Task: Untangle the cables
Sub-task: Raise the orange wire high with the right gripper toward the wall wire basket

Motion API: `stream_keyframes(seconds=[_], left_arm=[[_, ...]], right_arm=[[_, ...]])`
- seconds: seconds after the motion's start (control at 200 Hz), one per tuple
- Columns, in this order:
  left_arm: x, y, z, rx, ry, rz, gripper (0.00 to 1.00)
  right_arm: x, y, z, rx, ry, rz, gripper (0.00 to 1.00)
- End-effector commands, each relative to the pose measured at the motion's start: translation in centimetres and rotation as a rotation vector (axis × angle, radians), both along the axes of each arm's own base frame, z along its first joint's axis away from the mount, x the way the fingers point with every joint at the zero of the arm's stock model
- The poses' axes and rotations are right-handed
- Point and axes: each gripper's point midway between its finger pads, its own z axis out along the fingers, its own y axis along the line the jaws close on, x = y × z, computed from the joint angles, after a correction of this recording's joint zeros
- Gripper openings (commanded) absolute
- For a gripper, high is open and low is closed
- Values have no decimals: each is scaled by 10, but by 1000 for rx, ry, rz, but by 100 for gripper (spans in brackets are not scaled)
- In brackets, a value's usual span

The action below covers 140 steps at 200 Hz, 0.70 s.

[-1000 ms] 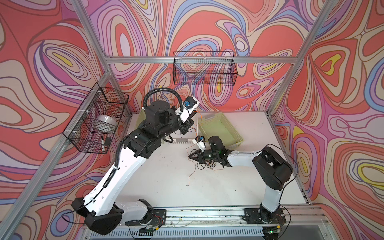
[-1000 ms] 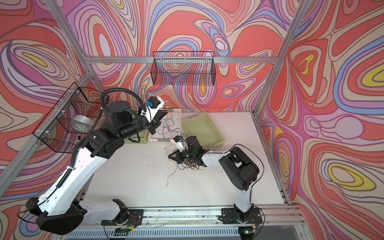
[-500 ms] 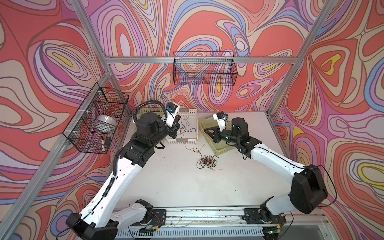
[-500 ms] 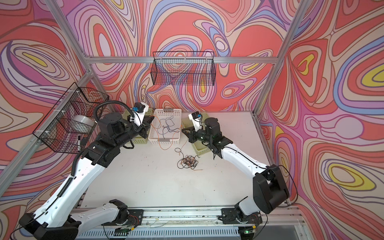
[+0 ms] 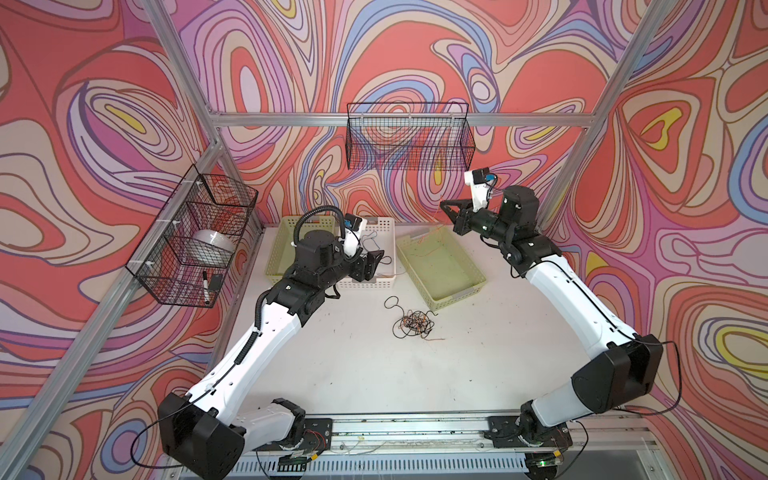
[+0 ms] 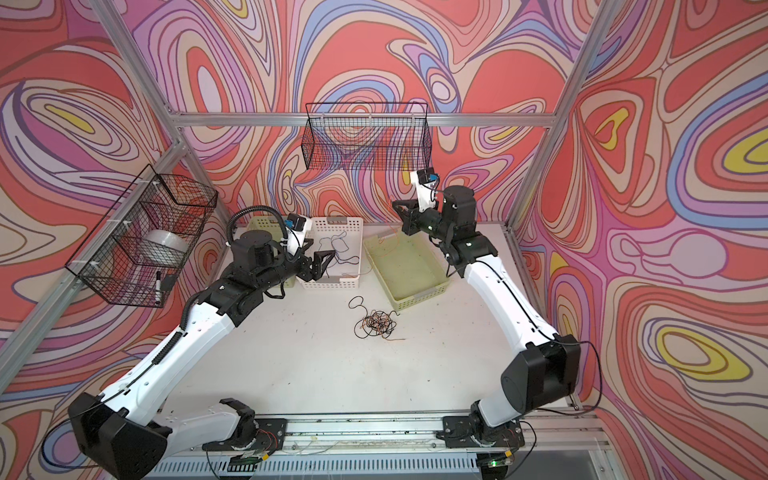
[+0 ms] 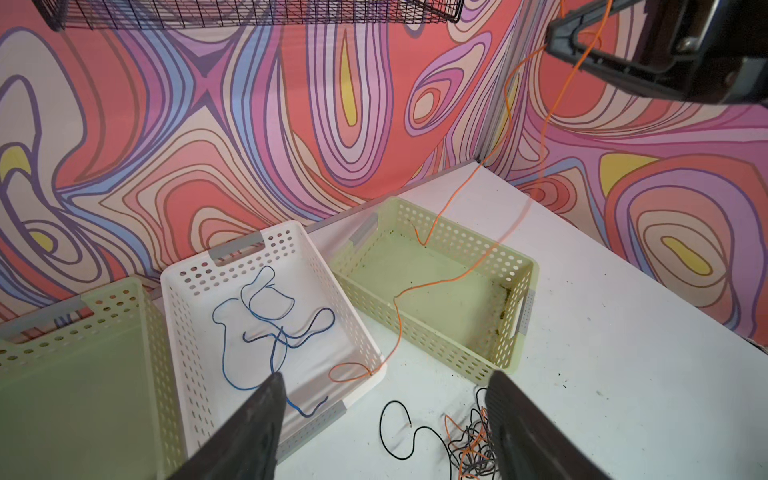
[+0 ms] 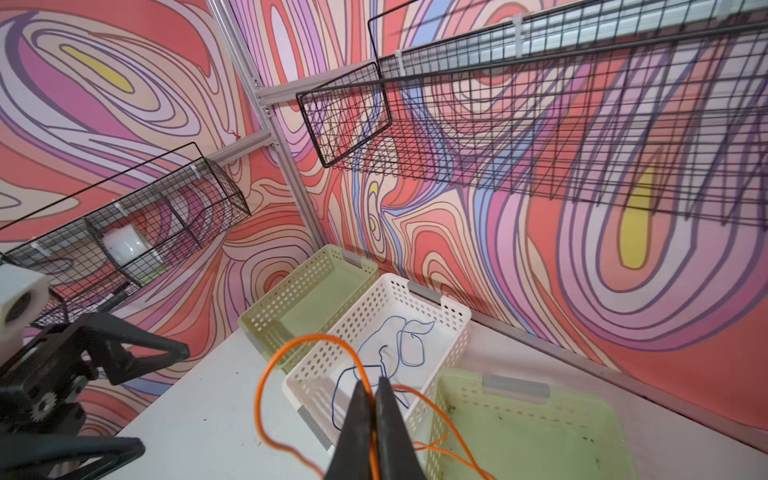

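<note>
A tangle of cables [image 5: 413,322] [image 6: 376,322] [image 7: 473,440], dark and orange, lies on the white table in front of the baskets. My right gripper [image 5: 444,204] [image 6: 395,203] [image 8: 372,380] is shut on an orange cable [image 7: 451,203] [image 8: 259,399] and is held high above the right green basket [image 5: 457,293]. That cable hangs into this basket, and its far end loops over the white basket's [image 5: 386,224] [image 7: 232,245] corner. Blue cables [image 7: 266,324] [image 6: 336,245] lie loose in the white basket. My left gripper [image 5: 374,266] [image 6: 328,262] [image 7: 384,378] stands open and empty above the white basket's near edge.
A second green basket [image 5: 282,237] stands left of the white one. A black wire basket [image 5: 409,137] hangs on the back wall just above my right gripper. Another wire basket [image 5: 195,241] on the left wall holds a white roll and a marker.
My right gripper has risen from the tangle to high above the right green basket, drawing the orange cable out. My left gripper has come down by the white basket and opened.
</note>
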Motion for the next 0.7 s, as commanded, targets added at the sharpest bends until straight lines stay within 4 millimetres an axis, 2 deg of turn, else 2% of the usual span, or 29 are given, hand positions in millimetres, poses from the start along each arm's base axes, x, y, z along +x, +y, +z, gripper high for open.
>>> stream_keyframes(seconds=[0.0, 0.23, 0.356, 0.576, 0.696], left_arm=[[-2, -1, -8, -38, 21, -3, 78], [-8, 0, -32, -45, 83, -3, 77], [-8, -2, -43, -54, 108, -4, 77], [-5, -8, -47, -85, 129, -20, 78], [-4, -9, -45, -94, 126, -20, 77]], right_arm=[[18, -15, -17, -37, 40, -51, 0], [28, -32, 36, -63, -91, -115, 0], [31, -35, 57, -76, -134, -124, 0], [37, -35, 86, -113, -200, -126, 0], [36, -37, 110, -117, -258, -135, 0]])
